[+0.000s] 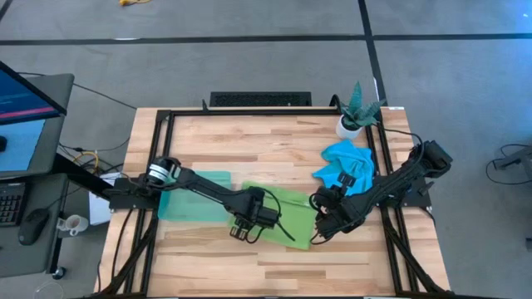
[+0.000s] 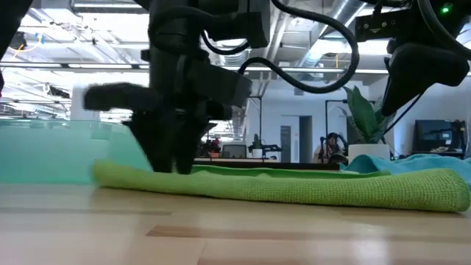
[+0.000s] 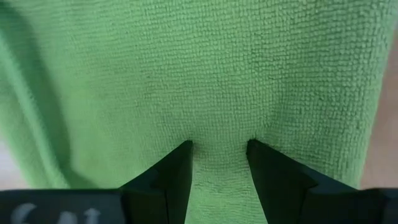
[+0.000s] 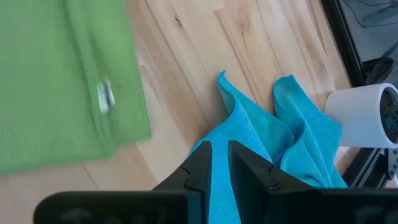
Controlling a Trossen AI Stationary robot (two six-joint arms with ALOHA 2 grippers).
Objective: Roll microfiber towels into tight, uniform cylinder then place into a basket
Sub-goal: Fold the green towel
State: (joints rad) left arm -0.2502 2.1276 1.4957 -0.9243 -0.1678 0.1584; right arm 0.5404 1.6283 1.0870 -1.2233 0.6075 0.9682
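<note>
On the pale wooden slatted table (image 1: 216, 257), the lime green microfibre towel (image 1: 287, 218) lay flat near the centre, its near edge folded into a low ridge in the low view. The left gripper (image 3: 219, 152) stood tips-down on it, and the cloth bunched slightly where the two dark fingers (image 3: 171, 177) pressed in; they stood a little apart with green pile between them, though whether any fold was truly pinched could not be told. The arm hid the towel's edge towards nine o'clock. There, the shallow translucent teal-green basket (image 1: 179, 205) sat partly covered by that arm.

At about two o'clock from the green towel lay the crumpled sky-blue microfibre towel (image 1: 345, 164). The right gripper (image 4: 219, 152) hung over its nearer part, fingers nearly together with only a slim gap; from the wrist view it could not be told whether they touched the cloth. The white pot of the small green plant (image 1: 357, 112) was cut off at the wrist picture's edge
</note>
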